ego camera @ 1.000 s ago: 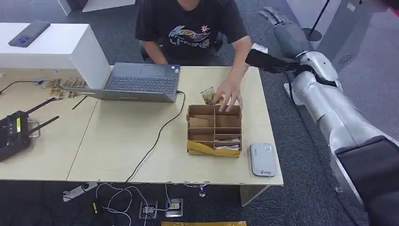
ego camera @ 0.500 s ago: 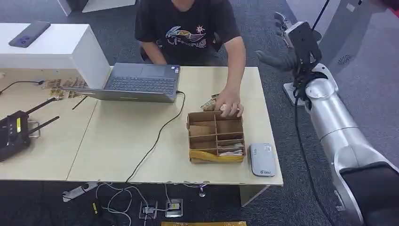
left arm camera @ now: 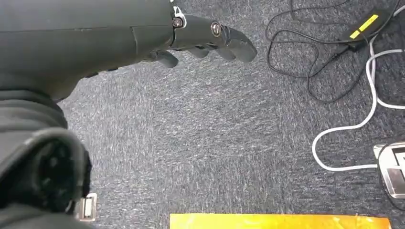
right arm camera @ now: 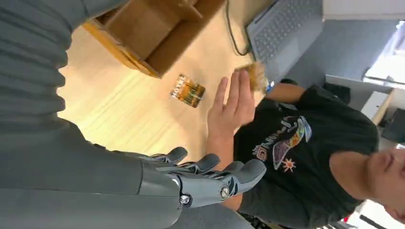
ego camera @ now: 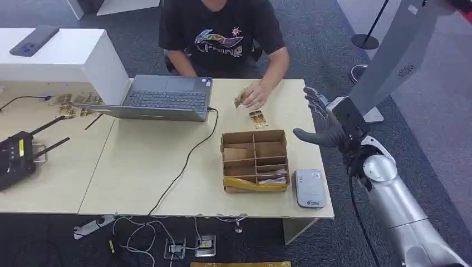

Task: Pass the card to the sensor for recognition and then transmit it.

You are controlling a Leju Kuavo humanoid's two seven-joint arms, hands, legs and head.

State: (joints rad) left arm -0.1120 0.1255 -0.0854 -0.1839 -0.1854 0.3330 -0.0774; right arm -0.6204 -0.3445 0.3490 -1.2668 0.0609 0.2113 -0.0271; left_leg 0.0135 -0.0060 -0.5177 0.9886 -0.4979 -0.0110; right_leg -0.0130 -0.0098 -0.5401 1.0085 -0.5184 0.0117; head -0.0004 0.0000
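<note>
So the right hand (ego camera: 325, 125) is up off the far right edge of the table (ego camera: 139, 167), just past the corner side of the divided cardboard box (ego camera: 255, 160), palm empty and fingers spread with the thumb sticking out toward the box; from its own wrist camera the fingers (right arm camera: 210, 167) are only loosely curved and not wrapped around anything. The card (ego camera: 257, 118) is lying flat on the tabletop, on the far side of the box and not touching it, well apart from the robot's hand. A person in a dark printed t-shirt (ego camera: 220, 33) sits across the table, and their hand (ego camera: 255, 97) is right next to that card, holding what looks like a small stack of similar cards (ego camera: 240, 99), bit blurry so can't say more. The sensor, a flat grey reader (ego camera: 310, 188), sits on the near right part of the table just beside the box. The left hand (left arm camera: 205, 43) is hanging down over dark carpet with cables (left arm camera: 334, 62) on it, fingers slightly bent and apart, nothing in them. Other stuff on the table: an open laptop (ego camera: 161, 97) with a black cable (ego camera: 186, 161) running off the near edge, and a black radio-looking unit with antennas (ego camera: 19, 153) on the far left.
</note>
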